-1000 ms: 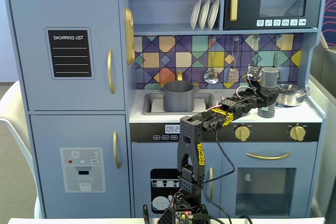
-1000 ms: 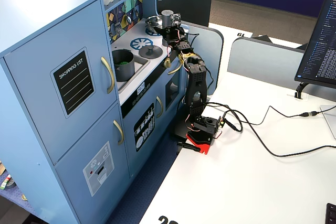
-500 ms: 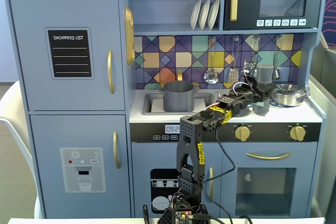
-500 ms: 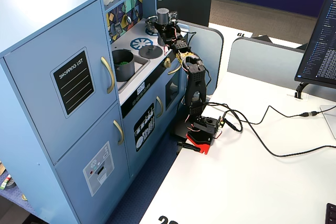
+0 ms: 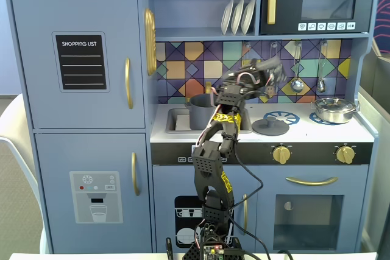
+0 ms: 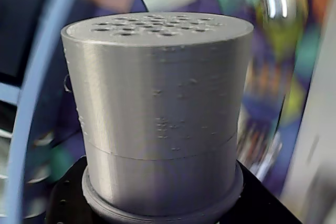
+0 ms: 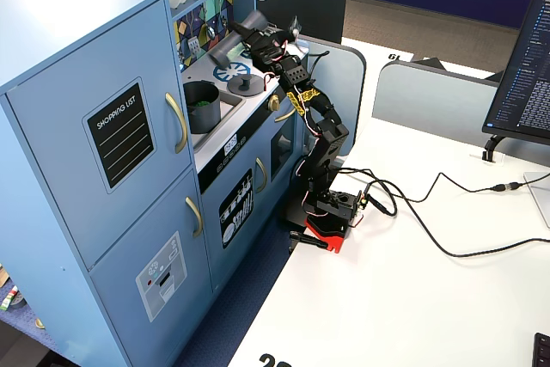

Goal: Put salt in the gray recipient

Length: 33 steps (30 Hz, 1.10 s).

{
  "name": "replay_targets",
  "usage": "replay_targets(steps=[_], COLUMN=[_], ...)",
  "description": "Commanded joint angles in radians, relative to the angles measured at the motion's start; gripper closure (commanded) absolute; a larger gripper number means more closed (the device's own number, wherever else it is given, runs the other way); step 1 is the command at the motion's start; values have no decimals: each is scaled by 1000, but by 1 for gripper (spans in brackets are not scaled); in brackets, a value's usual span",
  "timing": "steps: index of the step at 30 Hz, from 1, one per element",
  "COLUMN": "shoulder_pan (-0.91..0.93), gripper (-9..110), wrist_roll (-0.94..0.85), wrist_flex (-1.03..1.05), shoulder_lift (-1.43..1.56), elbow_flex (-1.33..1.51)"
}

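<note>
Your jaws grip the salt (image 7: 230, 45) near its base, tilting it so the perforated cap points away from the gray recipient.

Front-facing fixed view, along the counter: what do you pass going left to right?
Gray pot in the sink → gripper holding the salt shaker above the counter → flat gray lid → silver pan.

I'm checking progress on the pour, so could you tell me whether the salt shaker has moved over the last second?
Yes. In a fixed view the salt shaker, held in the gripper, has swung left from beside the silver pan, tilted, toward the gray pot.
</note>
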Motion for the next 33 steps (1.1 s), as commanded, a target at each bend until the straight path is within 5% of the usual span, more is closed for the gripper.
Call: replay_targets(steps=[1,6,13,21,28,33], shoulder_pan=[-181,-367,-535,-479,-526,-479], gripper=[101,101,101,101,102,102], wrist_roll=[393,669,772,968,943,1006], wrist_flex=[51,124,14,345,69,262], shoulder_lift=[63,-14,-64,-123,-118,-158], elbow_flex=[-84,-183,-252,-347,-301,-374])
